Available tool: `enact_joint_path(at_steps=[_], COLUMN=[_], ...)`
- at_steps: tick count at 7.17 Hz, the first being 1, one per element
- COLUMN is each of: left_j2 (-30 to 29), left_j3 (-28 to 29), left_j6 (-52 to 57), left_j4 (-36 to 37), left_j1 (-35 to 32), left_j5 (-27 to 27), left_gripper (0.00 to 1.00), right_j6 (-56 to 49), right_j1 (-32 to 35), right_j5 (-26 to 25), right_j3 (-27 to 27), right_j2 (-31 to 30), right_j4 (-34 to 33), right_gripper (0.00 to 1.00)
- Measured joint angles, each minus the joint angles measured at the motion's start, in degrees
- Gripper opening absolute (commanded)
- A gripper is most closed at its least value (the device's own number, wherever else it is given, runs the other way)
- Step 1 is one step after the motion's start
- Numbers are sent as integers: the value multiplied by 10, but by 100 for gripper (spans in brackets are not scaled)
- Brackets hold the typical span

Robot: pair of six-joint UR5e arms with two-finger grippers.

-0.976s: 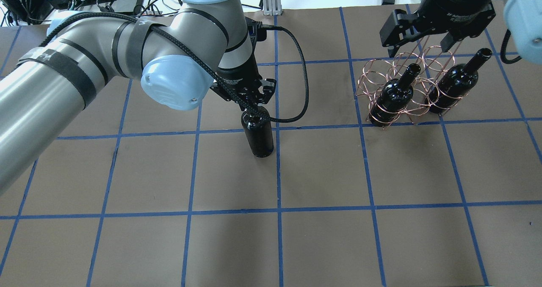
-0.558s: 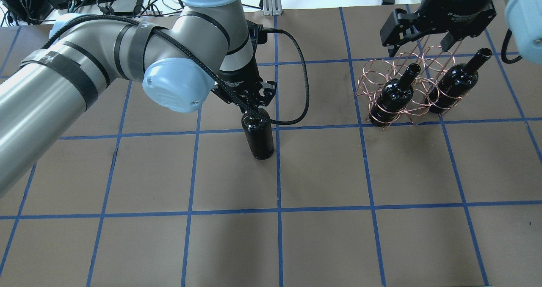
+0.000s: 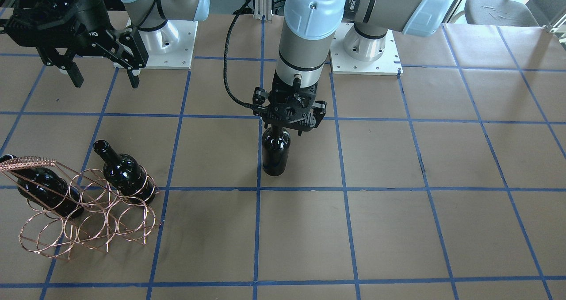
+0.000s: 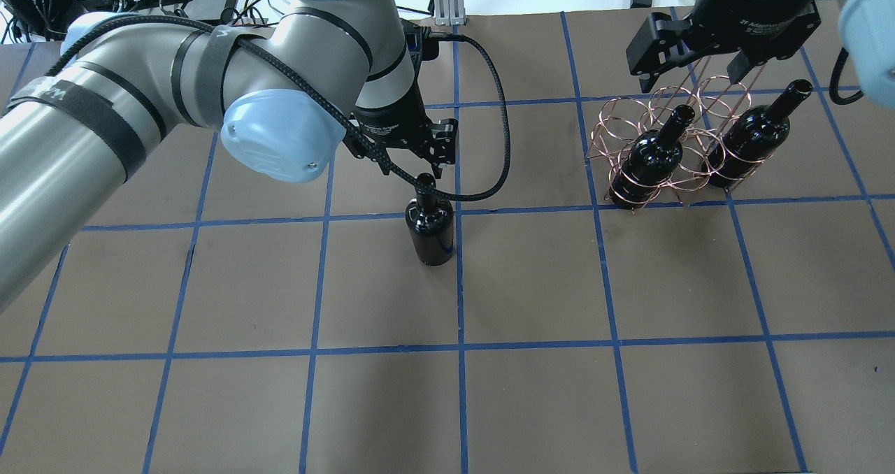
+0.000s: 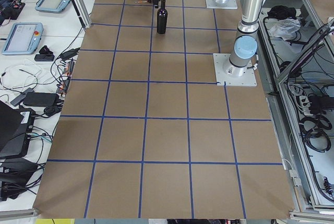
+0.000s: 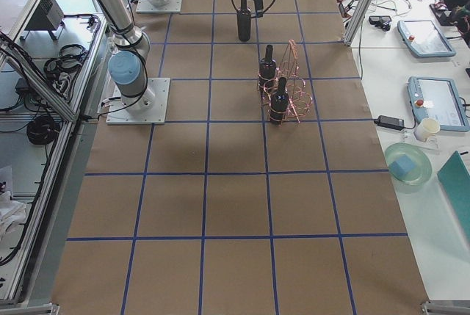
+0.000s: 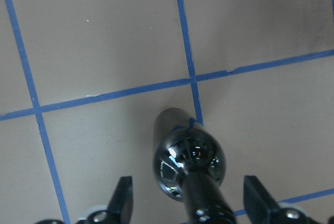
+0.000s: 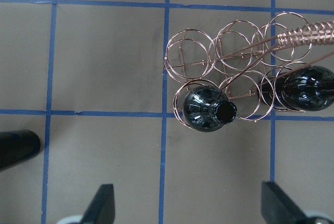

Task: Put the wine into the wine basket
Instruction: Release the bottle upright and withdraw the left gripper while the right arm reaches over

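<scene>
The wine (image 4: 430, 233), a glossy near-black glass bottle with a slim neck, stands upright on the matte brown table (image 4: 531, 404). It is well apart from the wine basket (image 8: 308, 31), a thin copper wire rack of round loops with a coiled handle. My left gripper (image 7: 188, 182) is spread open, one finger on each side of the bottle's neck, touching neither side. My right gripper (image 8: 188, 187) hangs wide open above the basket, holding nothing. Two similar bottles (image 4: 654, 159) sit in the basket's loops.
</scene>
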Motion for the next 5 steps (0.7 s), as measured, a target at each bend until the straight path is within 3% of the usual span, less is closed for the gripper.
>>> enact_joint_path(at_steps=[2,5], left_j2=[11,19], left_j3=[31,88], left_j6=[2,51], left_j4=[-13,-59], left_j1=[47,188], left_j5=[5,6], left_gripper=[100,100], right_j6=[12,122], right_j1=[11,77], right_j5=[13,39], right_j3=[-3,-6], right_j2=[-6,6], right_j4=[3,-5], right_gripper=[100,100])
